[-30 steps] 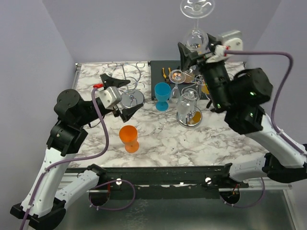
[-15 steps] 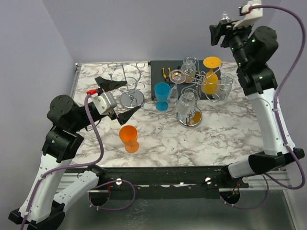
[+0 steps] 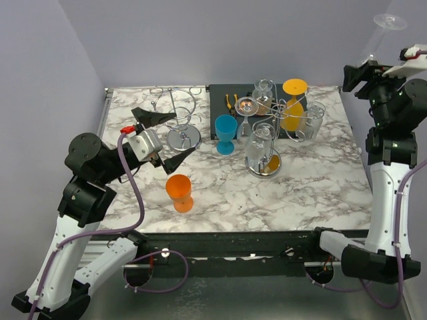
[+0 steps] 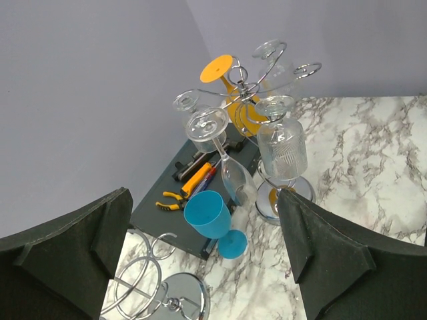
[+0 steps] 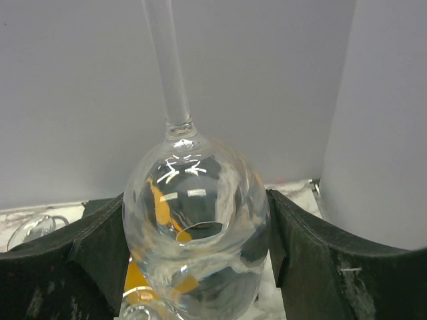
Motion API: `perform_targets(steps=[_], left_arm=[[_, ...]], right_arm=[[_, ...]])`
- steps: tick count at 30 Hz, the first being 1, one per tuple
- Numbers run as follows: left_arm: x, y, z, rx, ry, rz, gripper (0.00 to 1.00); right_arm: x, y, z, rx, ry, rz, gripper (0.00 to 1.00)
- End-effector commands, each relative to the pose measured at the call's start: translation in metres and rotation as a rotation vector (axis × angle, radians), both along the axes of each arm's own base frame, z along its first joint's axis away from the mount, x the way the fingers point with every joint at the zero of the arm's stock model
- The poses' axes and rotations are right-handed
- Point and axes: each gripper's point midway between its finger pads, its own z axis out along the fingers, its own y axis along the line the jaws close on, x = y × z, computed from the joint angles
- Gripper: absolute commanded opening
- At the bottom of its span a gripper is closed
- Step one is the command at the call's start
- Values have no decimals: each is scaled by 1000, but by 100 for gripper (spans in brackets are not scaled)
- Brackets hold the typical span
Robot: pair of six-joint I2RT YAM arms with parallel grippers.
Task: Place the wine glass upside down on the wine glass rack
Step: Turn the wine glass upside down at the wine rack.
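My right gripper is raised high at the far right, shut on the bowl of a clear wine glass whose stem and foot point up. In the right wrist view the bowl of the wine glass fills the space between the black fingers. A wire wine glass rack at table centre carries several upside-down glasses, one of them orange. A second, empty rack stands at the back left. My left gripper hovers open over that empty rack's base, holding nothing.
A blue goblet stands upright between the racks, and an orange goblet stands nearer the front. A dark tray with pliers lies at the back. In the left wrist view the blue goblet sits just ahead of the fingers.
My right arm has swung from above the loaded rack out to the far right, carrying the wine glass. The left arm shifted slightly and then held still.
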Motion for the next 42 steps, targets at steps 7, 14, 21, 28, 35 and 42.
perform_targets(steps=[7, 14, 21, 28, 35, 42], left_arm=[[-6, -2, -12, 22, 5, -30, 99], [-6, -5, -12, 19, 8, -46, 99], [-5, -5, -12, 18, 5, -46, 99], [-5, -3, -11, 17, -3, -34, 99], [-5, -3, -11, 13, 0, -29, 99], [-6, -2, -13, 12, 4, -28, 99]], right_arm=[[-61, -5, -29, 26, 0, -68, 1], [-92, -9, -57, 44, 49, -124, 1], [-114, 5, -104, 96, 121, -79, 1], [-126, 19, -142, 122, 197, -20, 1], [-140, 37, -165, 114, 275, 65, 1], [-150, 48, -182, 110, 323, 121, 1]])
